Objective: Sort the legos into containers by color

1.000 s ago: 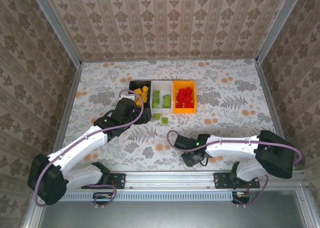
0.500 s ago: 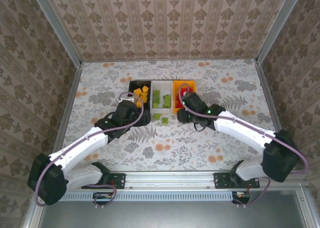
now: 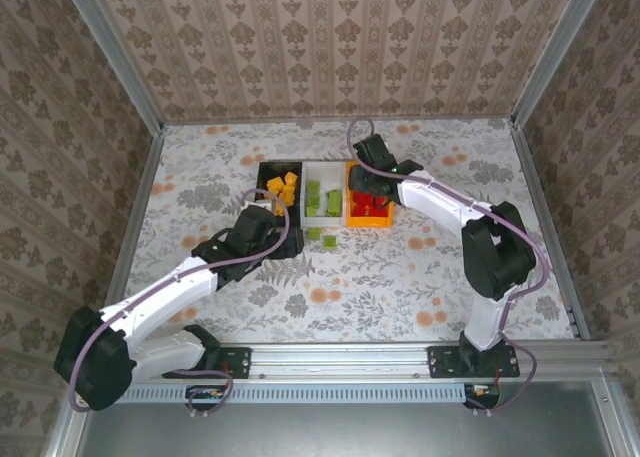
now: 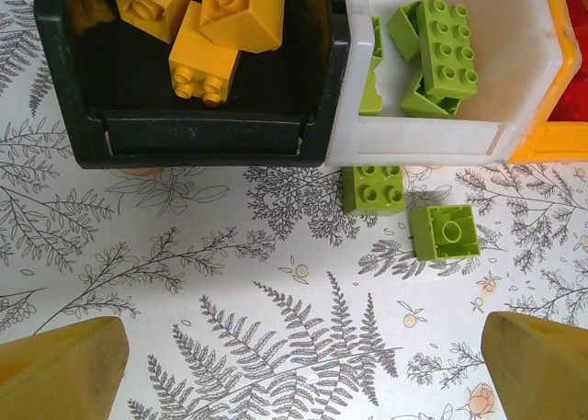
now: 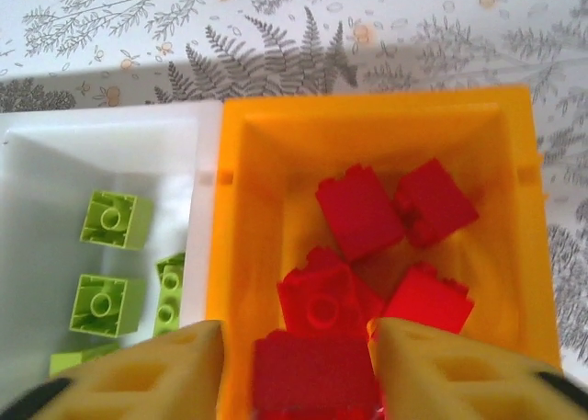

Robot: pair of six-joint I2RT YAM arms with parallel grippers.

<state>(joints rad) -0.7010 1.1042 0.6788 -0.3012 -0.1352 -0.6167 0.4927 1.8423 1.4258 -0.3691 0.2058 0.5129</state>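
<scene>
Right gripper (image 5: 296, 360): letting go of a red brick (image 5: 317, 383) over the orange bin (image 5: 367, 103), above other red bricks (image 5: 358, 209).
Left gripper (image 4: 303, 360): spread wide over the table (image 4: 184, 255), nearside of the black bin (image 4: 202, 135).
Loose: two light green bricks (image 4: 373, 188) just near of the white bin (image 4: 432, 137).
Best move: release low, inside the rim.

From where I stand, the white surface printed with grey ferns and small orange blossoms (image 3: 420, 277) runs from wall to wall. Three upright panels close it in, all papered in a beige and brown damask pattern: the back panel (image 3: 330, 47), the left panel (image 3: 60, 157) and the right panel (image 3: 600, 127). Bare aluminium corner posts (image 3: 110, 52) stand where the panels meet. A silver slotted metal rail (image 3: 340, 357) lines the near edge, with a dull grey strip (image 3: 350, 427) just beyond it.
</scene>
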